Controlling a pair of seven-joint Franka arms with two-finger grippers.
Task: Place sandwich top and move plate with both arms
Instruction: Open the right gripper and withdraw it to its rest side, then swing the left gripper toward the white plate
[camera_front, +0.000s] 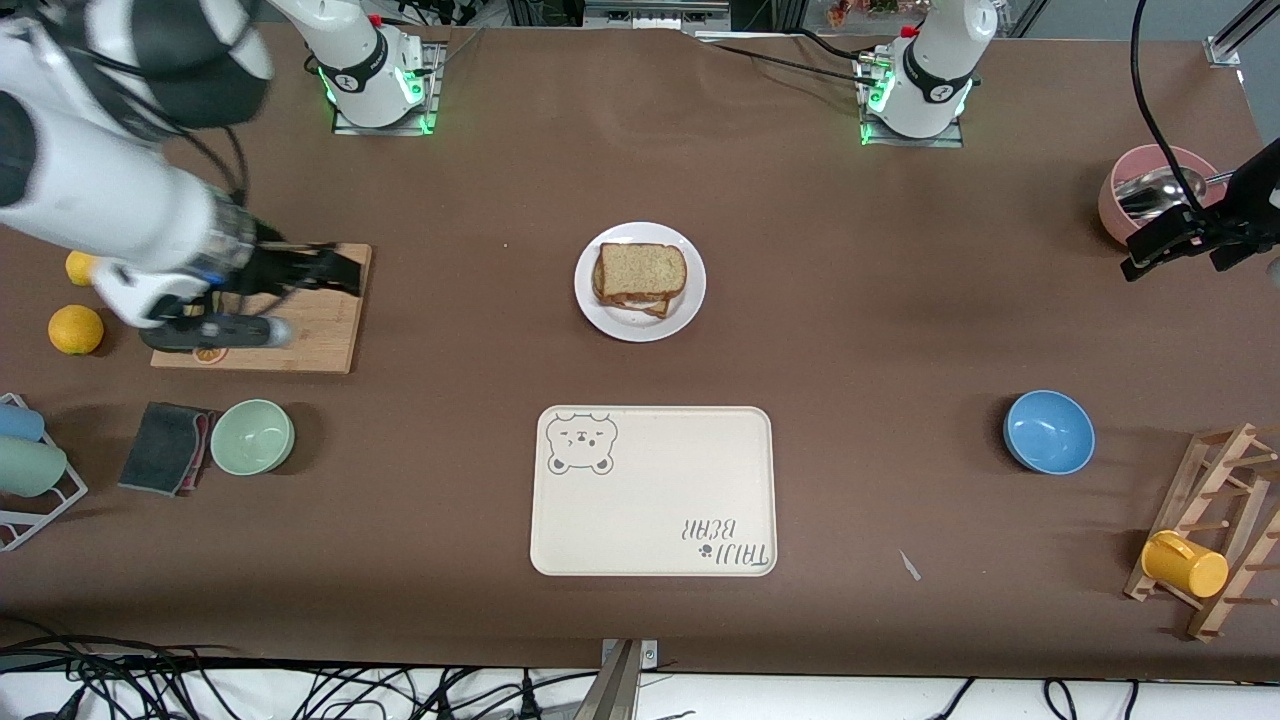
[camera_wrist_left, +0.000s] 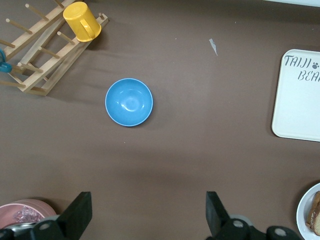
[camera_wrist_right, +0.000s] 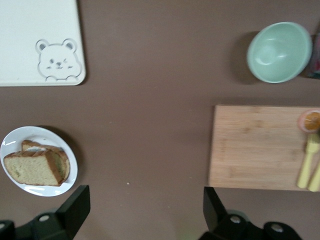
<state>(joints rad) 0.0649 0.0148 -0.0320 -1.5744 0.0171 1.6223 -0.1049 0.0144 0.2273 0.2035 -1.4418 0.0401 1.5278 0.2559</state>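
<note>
Cream tray (camera_front: 653, 491): nr front-camera edge, mid-bench.
Plate (camera_front: 640, 282): bench centre, farther than tray.
Sandwich top (camera_front: 642, 270): on the stack on plate.
Right gripper (camera_front: 335, 270): fingers spread, nothing held, over cutting board (camera_front: 265, 310) at right arm's end.
Left gripper (camera_front: 1165, 240): fingers spread, nothing held, over bench by pink bowl (camera_front: 1160, 190) at left arm's end.
</note>
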